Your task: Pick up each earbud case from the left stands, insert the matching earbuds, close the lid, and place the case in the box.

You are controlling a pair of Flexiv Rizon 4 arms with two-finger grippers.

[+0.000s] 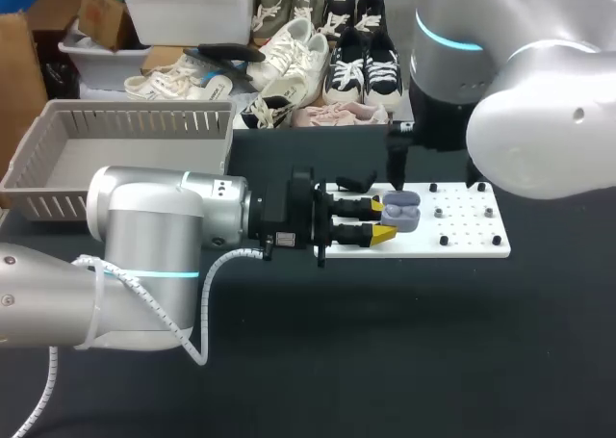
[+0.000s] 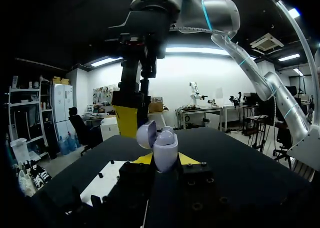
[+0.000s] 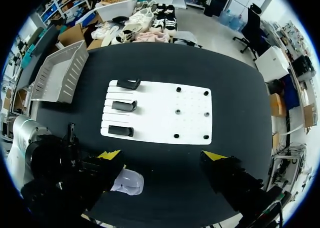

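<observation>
A lavender earbud case (image 2: pixel 165 149) sits between the yellow tips of my left gripper (image 2: pixel 165 159), which is shut on it; the lid stands open. In the head view the case (image 1: pixel 401 210) hangs over the left part of the white board (image 1: pixel 462 241), with the left gripper (image 1: pixel 383 220) coming in from the left. My right gripper (image 3: pixel 162 155) hovers above with its fingers spread wide and nothing between them; one yellow finger (image 2: pixel 127 119) hangs just behind the case. From the right wrist the case (image 3: pixel 128 182) shows beside one fingertip. Three black stands (image 3: pixel 124 105) on the board look bare.
A grey slatted basket (image 1: pixel 125 120) stands at the back left of the black table. The board's right half carries several small black pegs (image 1: pixel 443 240). My right arm's bulky body (image 1: pixel 539 120) fills the space above the board's back right.
</observation>
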